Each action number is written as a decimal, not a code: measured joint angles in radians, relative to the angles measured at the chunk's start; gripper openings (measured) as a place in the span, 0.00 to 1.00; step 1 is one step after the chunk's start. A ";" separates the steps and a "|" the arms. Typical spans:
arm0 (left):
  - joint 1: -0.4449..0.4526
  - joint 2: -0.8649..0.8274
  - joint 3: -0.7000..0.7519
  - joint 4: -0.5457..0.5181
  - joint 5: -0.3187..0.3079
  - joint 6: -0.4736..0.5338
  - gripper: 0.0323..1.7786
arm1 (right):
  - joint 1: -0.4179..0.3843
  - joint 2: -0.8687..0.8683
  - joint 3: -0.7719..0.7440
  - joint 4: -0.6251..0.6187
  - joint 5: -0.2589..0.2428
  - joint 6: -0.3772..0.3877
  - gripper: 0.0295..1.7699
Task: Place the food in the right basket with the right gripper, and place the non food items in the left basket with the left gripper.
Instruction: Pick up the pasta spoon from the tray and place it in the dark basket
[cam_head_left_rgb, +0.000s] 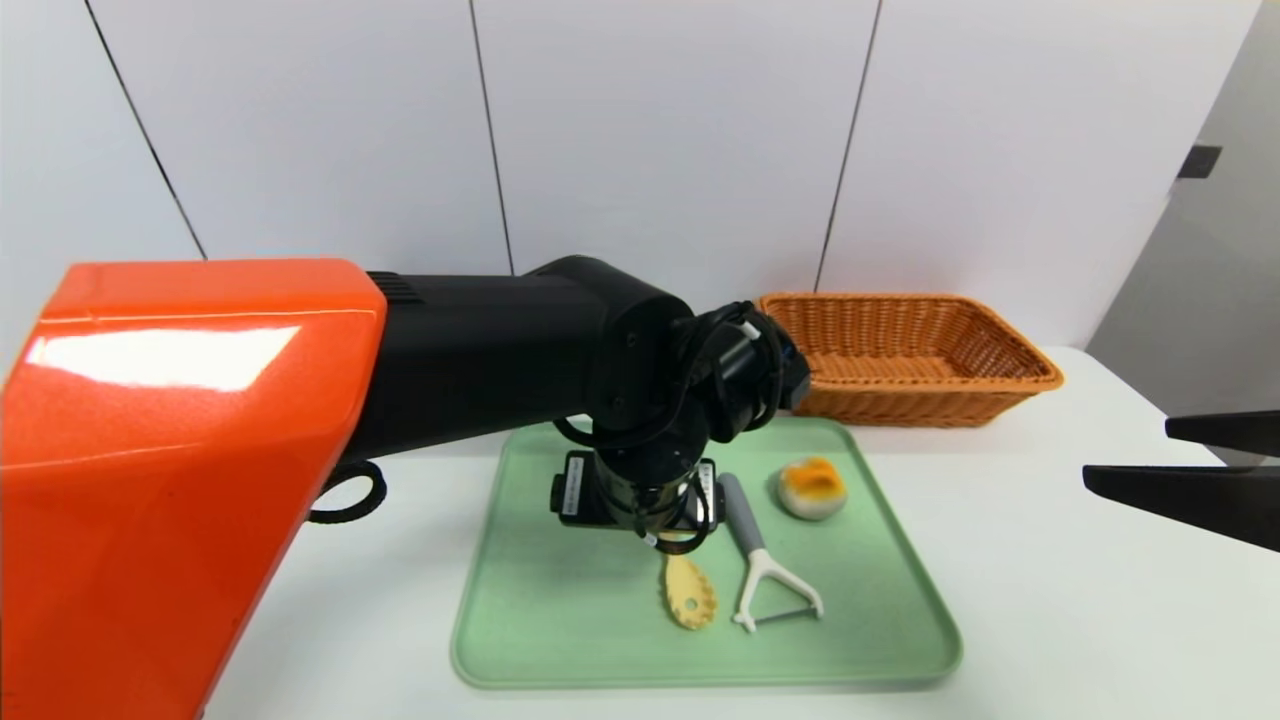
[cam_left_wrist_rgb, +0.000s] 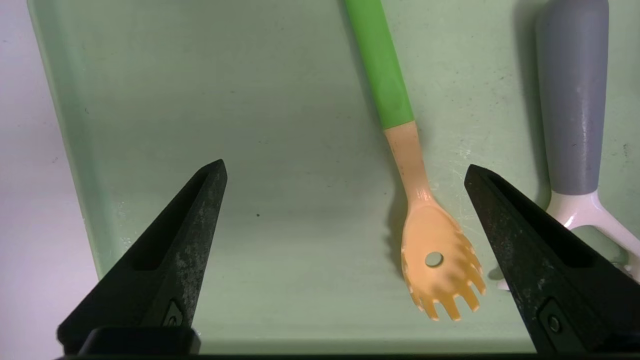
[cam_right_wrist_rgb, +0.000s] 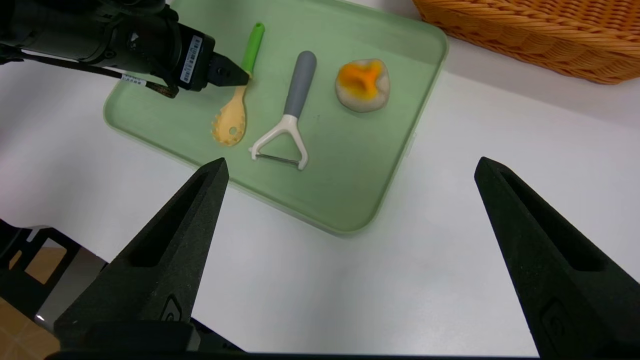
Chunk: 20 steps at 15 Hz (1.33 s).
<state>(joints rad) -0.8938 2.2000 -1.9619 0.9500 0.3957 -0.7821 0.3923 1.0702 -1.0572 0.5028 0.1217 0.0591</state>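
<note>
Nearest in the head view, the orange and black left arm (cam_head_left_rgb: 480, 360) reaches in from the left and bends down over the green tray (cam_head_left_rgb: 860, 640), which lies on the white worktop (cam_head_left_rgb: 1050, 600); at its end the left claw (cam_left_wrist_rgb: 345, 170) hangs above the tray with its fingers spread wide and nothing pinched between them, the yellow slotted spoon (cam_left_wrist_rgb: 435, 250) with its green handle showing below, between the fingertips in the left wrist view; the right claw (cam_right_wrist_rgb: 352, 165) is off to the right of the tray, over the worktop, spread wide too and holding nothing; on the tray, the spoon's toothed head lies toward the near edge, and just to its right is the peeler (cam_head_left_rgb: 765, 570), its white forked head near and its grey handle pointing away; farther back and to the right on the tray sits the round whitish food item (cam_head_left_rgb: 812, 488) with an orange-yellow top, apart from the peeler; beyond the tray, toward the white wall panels (cam_head_left_rgb: 680, 130), stands the brown woven right basket (cam_head_left_rgb: 920, 400), its left end partly hidden by the left arm
</note>
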 joint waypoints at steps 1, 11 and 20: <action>0.004 0.007 0.000 -0.008 -0.001 0.000 0.95 | 0.000 0.000 0.002 0.000 0.000 0.000 0.96; 0.024 0.069 0.000 -0.043 -0.002 0.003 0.95 | 0.000 -0.008 0.007 0.000 0.000 0.000 0.96; 0.024 0.072 0.001 -0.033 -0.069 0.003 0.44 | -0.001 -0.018 0.005 0.001 0.000 0.001 0.96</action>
<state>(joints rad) -0.8694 2.2717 -1.9613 0.9168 0.3266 -0.7794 0.3911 1.0521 -1.0521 0.5036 0.1215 0.0600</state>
